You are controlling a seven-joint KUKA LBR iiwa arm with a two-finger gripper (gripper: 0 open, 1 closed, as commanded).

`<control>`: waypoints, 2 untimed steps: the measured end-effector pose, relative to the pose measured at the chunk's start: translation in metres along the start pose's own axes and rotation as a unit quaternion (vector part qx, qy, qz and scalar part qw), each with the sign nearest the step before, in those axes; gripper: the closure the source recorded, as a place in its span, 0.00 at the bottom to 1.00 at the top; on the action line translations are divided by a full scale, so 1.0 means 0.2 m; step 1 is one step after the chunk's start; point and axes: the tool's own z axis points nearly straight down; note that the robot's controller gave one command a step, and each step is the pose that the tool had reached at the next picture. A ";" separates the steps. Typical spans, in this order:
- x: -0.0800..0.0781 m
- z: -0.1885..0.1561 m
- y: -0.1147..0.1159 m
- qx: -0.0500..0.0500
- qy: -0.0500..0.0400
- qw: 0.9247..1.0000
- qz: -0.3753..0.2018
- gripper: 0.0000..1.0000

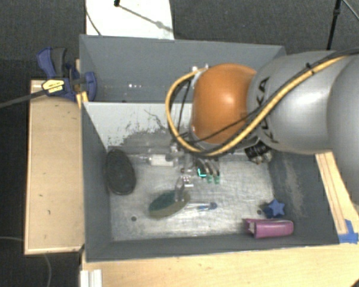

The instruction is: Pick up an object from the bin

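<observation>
Above the dark-green oval object (167, 204), arm lettering (262, 109), perhaps KUKA.

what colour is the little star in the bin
Blue; the star shows best in the camera view.

We look down on a robotics lab test cell: an industrial arm (311, 100) strung with yellow cabling (169, 115) works over a scuffed grey metal bin (137, 64), set above dark carpet (12, 28).
</observation>
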 end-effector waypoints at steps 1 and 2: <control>0.08 0.43 -0.24 -0.002 -0.003 0.998 -0.059 0.00; 0.06 0.41 -0.25 -0.001 -0.008 0.998 -0.055 1.00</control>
